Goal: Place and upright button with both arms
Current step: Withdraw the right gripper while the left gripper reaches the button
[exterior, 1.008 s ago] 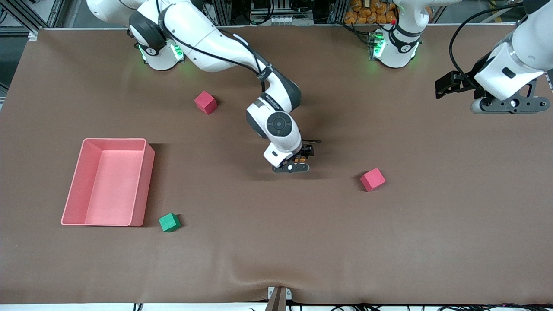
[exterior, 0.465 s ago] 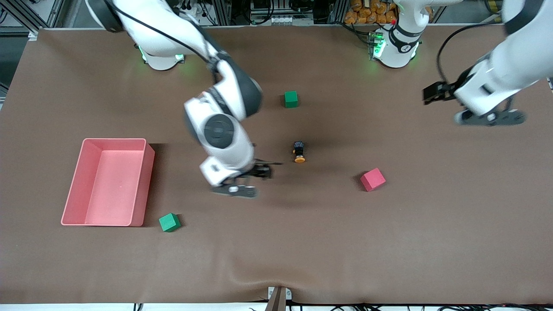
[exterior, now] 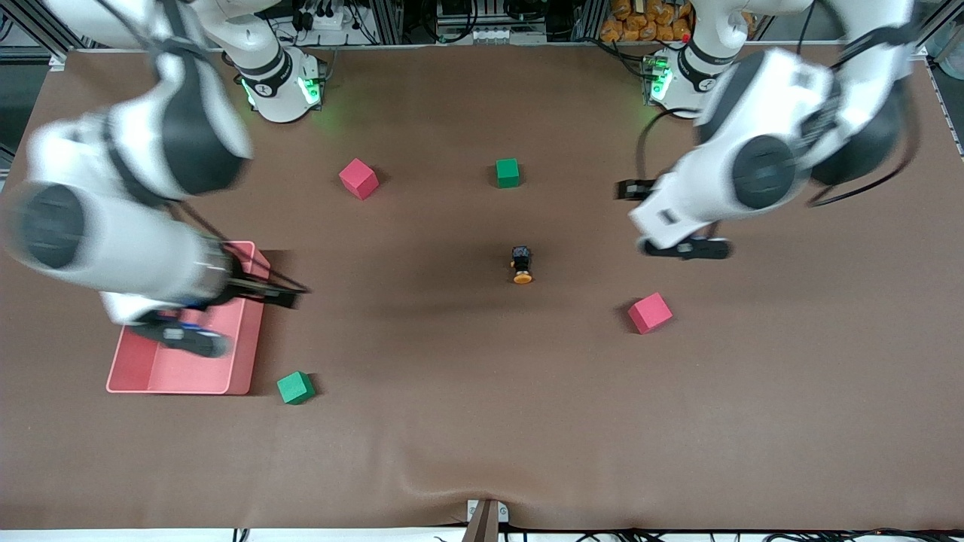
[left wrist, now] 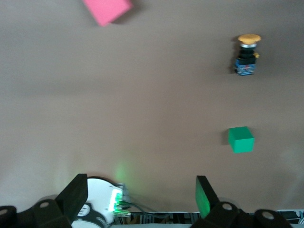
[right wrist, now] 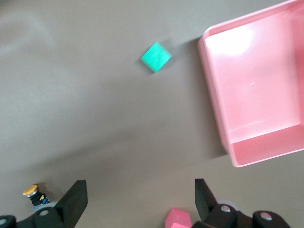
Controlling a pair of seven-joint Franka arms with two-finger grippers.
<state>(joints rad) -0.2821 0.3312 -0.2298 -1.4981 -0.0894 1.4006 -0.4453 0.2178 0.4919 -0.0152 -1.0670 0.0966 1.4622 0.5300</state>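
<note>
Button lies sideways on table, both pincers open and empty

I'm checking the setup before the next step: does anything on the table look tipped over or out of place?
Yes. The button lies on its side on the bare table, its orange cap pointing toward the front camera, not upright. Neither open gripper touches it. The cubes and the pink bin look normal.

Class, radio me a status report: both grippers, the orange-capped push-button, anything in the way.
Left gripper open, empty, above bare brown table. Right gripper open, empty, over bare table beside pink plastic bin. Small orange-capped push-button lying on its side, mid-table. Nothing beside it.
</note>
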